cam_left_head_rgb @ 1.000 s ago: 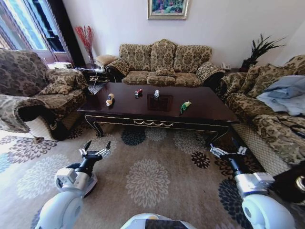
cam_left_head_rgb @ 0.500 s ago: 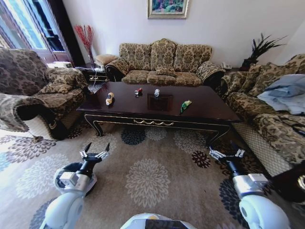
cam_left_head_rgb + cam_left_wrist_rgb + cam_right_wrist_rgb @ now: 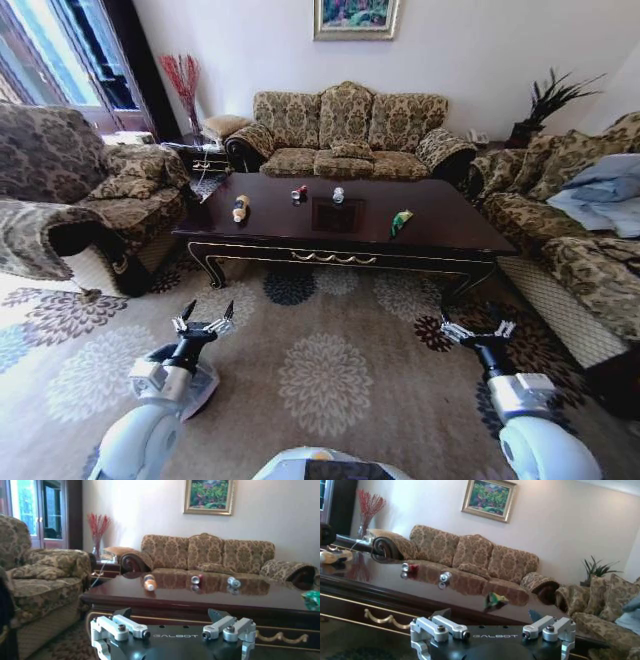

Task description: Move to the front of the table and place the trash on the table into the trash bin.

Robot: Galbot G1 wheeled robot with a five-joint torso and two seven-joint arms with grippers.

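Note:
The table (image 3: 455,236) stands ahead, across a stretch of carpet. On it lie the trash pieces: a yellow-and-brown tube (image 3: 240,208), a small red piece (image 3: 300,192), a silvery can (image 3: 338,195) and a green-yellow wrapper (image 3: 401,222). The left wrist view shows the tube (image 3: 149,583), red piece (image 3: 196,579), can (image 3: 233,582) and wrapper (image 3: 313,597). My left gripper (image 3: 205,320) and right gripper (image 3: 478,328) hang open and empty above the carpet, well short of the table. The trash bin (image 3: 207,388) peeks out under my left arm.
A three-seat sofa (image 3: 345,135) stands behind the table, an armchair (image 3: 90,200) to its left and another sofa (image 3: 570,230) to its right. A small side table (image 3: 195,155) sits at the back left. Patterned carpet (image 3: 325,370) lies between me and the table.
The whole picture has shifted a little, so the camera has moved. Both arms hold the same pose. The trash lies where it was on the table.

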